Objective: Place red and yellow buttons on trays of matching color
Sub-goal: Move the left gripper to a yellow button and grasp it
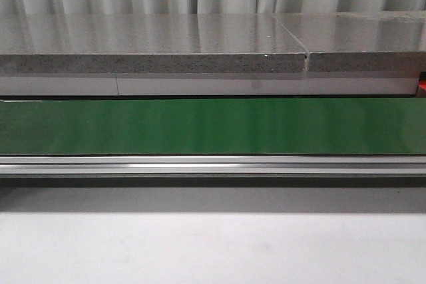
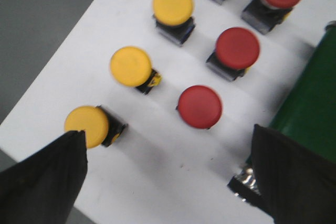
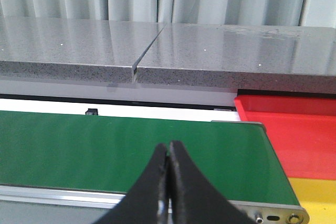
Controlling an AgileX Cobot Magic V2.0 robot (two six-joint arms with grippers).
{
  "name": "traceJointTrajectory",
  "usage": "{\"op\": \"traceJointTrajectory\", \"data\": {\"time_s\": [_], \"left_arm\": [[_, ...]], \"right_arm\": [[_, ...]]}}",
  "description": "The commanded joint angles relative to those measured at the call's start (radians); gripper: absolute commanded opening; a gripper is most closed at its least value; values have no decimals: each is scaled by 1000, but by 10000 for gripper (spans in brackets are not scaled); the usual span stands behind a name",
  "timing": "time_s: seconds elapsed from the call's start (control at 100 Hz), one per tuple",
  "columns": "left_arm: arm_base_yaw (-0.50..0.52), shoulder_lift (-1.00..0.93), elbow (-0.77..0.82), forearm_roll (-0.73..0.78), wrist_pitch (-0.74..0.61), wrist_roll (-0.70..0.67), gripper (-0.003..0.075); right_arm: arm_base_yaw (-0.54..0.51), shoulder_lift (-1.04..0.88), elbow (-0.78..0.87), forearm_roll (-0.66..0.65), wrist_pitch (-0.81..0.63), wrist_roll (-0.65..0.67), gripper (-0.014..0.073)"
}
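In the left wrist view, three yellow buttons (image 2: 129,66) and three red buttons (image 2: 199,106) stand in two rows on a white table (image 2: 157,171). My left gripper (image 2: 169,145) is open and empty above the bare table, with the nearest yellow button (image 2: 86,125) by one finger and the nearest red button beyond the gap. In the right wrist view, my right gripper (image 3: 168,149) is shut and empty over the green belt (image 3: 105,150). The red tray (image 3: 294,129) and the yellow tray (image 3: 315,195) lie past the belt's end. No gripper shows in the front view.
The green conveyor belt (image 1: 213,126) runs across the front view with a metal rail (image 1: 213,164) along its near side and a grey stone ledge (image 1: 153,48) behind it. The belt's end (image 2: 310,98) borders the button table.
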Motion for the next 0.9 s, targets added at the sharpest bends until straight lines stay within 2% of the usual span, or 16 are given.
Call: {"op": "traceJointTrajectory", "data": {"time_s": [0.0,0.19,0.38,0.6,0.89], "left_arm": [[48,-72,48,12,-66,-39,611],[127,-135,194,14,-120,-54,610],[187,-139,260,33,-151,-54,611],[205,-121,265,44,-230,-56,610],[205,25,201,48,-233,-56,610]], "right_arm": [[4,-19,-14,-9,-82,-4,-67],[4,-19,-14,-9,-82,-4,-67],[4,-19,-14,-9,-82,-4,-67],[4,-19,-14,-9,-82,-4,-67],[4,-19,-14,-9,-82,-4,-67]]}}
